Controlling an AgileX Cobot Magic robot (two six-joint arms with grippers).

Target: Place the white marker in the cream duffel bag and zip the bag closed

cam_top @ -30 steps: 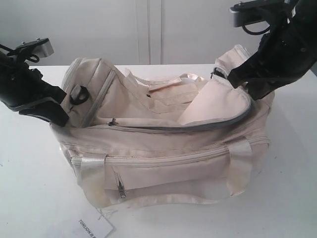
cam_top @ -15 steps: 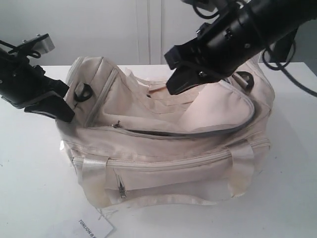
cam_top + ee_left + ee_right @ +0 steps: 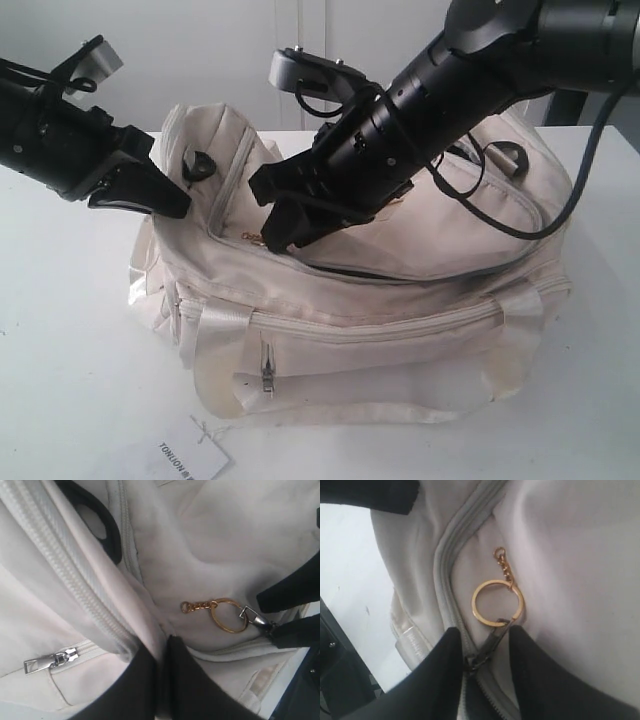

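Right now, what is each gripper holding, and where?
Left gripper: cream duffel bag, fabric at its zipper end. Right gripper: nothing yet, open around the zipper pull, below the gold ring.

Cream, grey, gold, black
Plain cream duffel bag (image 3: 400, 335), grey zipper (image 3: 447, 555), gold key ring (image 3: 498, 602), black strap ring (image 3: 115, 542).
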